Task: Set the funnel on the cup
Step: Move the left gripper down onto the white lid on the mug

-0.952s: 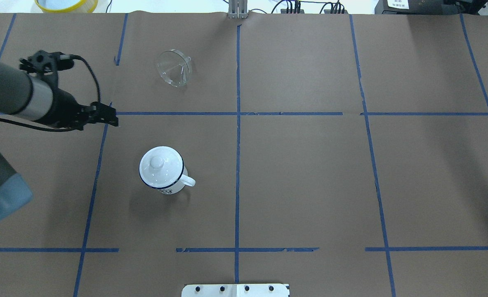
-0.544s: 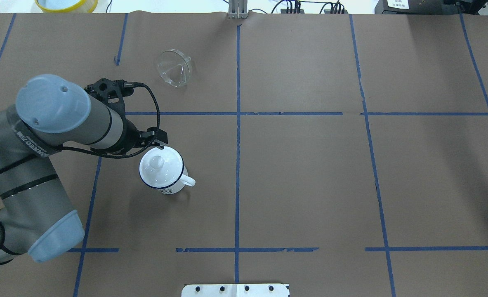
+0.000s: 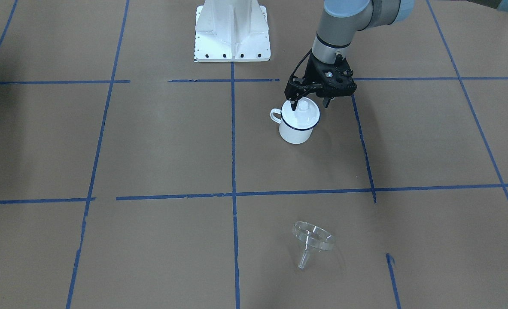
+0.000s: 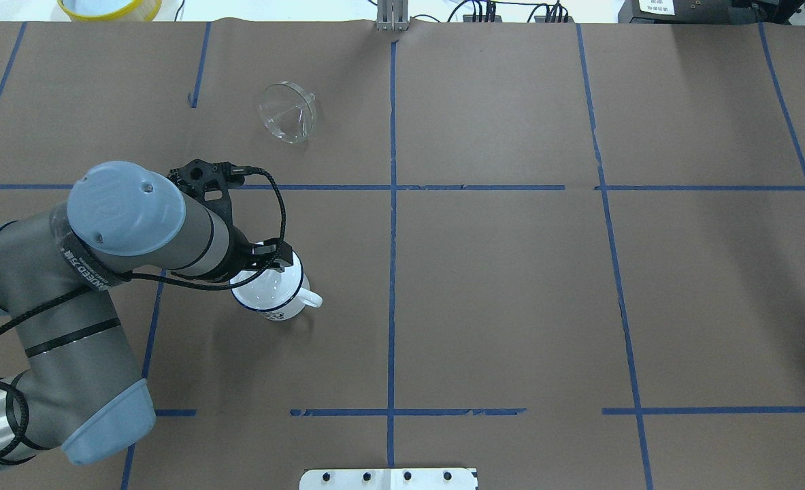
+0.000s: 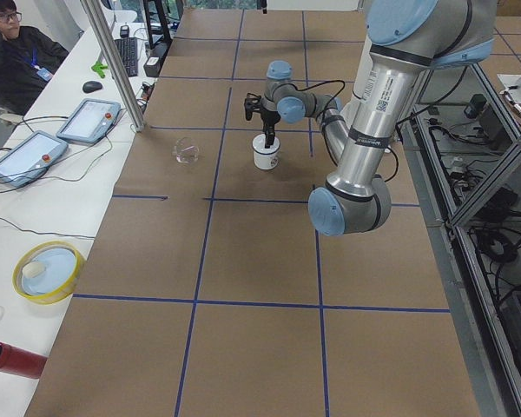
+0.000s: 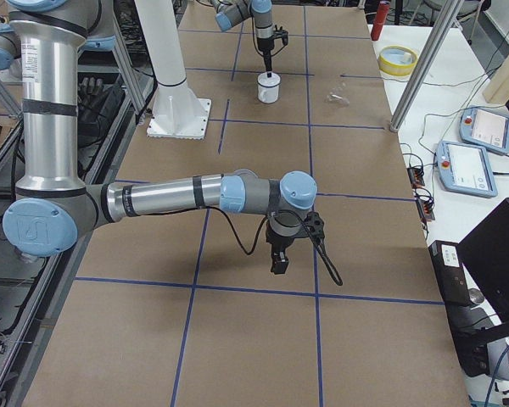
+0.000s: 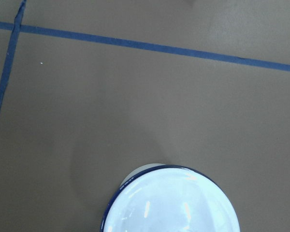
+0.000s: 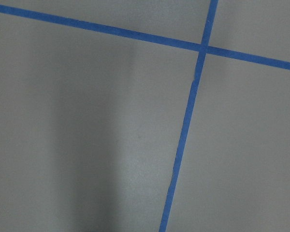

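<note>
The cup is a white enamel mug with a dark blue rim, and a white knobbed lid sits on it. It also shows in the overhead view and at the bottom of the left wrist view. My left gripper is open, right above the lid, with its fingers either side of the knob. The clear funnel lies tilted on the paper far from the cup, seen from overhead too. My right gripper shows only in the exterior right view, low over bare paper; I cannot tell its state.
The white robot base plate stands at the table's near edge. A yellow bowl sits beyond the far edge. A red bottle and tablets lie on the side bench. Blue tape lines grid the brown paper.
My left arm has swung in from the table's left side towards the cup. Its gripper now hangs over the lid. The cup and funnel have not moved.
</note>
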Motion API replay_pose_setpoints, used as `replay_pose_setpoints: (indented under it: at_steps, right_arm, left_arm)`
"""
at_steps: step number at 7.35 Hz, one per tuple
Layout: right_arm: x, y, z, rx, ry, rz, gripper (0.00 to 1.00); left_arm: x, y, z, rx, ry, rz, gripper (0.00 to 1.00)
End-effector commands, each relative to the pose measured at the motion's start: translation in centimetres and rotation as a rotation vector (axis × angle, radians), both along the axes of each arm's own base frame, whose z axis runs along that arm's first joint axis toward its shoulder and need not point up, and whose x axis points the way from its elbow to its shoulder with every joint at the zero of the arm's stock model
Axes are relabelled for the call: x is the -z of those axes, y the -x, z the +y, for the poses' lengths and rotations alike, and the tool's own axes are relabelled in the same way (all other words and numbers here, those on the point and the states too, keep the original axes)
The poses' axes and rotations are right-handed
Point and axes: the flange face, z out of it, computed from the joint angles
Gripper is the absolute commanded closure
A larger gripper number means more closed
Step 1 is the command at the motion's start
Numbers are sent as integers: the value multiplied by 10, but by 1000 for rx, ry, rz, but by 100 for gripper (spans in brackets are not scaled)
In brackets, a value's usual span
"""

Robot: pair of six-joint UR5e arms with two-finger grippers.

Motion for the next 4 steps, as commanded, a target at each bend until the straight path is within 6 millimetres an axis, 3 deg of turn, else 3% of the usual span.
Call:
replay_pose_setpoints:
  at_steps: [1,2,3,4]
  right_arm:
    - [0,0,0,0,0,0,0]
    - [0,0,0,0,0,0,0]
    - [0,0,0,0,0,0,0]
    - [0,0,0,0,0,0,0]
  left_arm:
    - [1,-1,2,-2,-1,2,54]
    - [2,-1,1,-2,-1,2,89]
    - [5,0,2,-2,-4,8,100]
    - [11,0,1,-1,-4,6,100]
